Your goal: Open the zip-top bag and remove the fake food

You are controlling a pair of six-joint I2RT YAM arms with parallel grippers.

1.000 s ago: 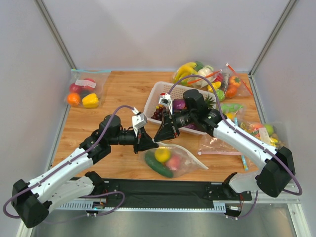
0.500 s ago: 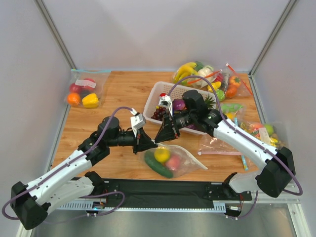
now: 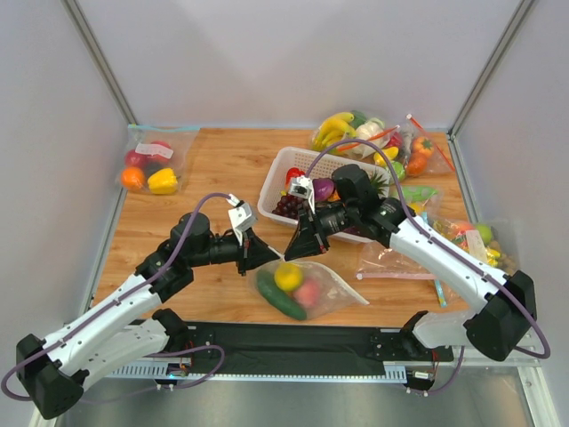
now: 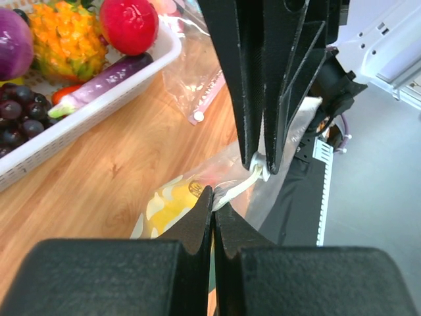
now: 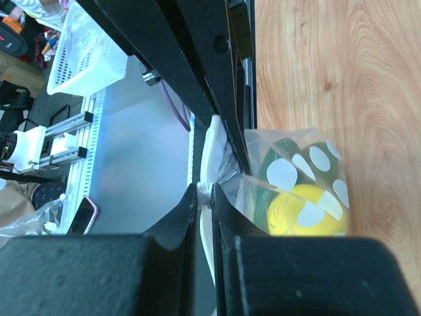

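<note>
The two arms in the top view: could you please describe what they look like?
The left arm and right arm have white shells, black joints and a looping purple cable each. The left hand and right hand are black, with two tapered fingers.

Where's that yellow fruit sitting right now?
In the overhead view the yellow fruit lies inside the zip-top bag, near the table's front middle, next to the green cucumber and pink peach, in front of the white basket.

Left end effector (image 3: 273, 260) and zip-top bag (image 3: 336, 286) leftward, right end effector (image 3: 292, 256) lower.
</note>
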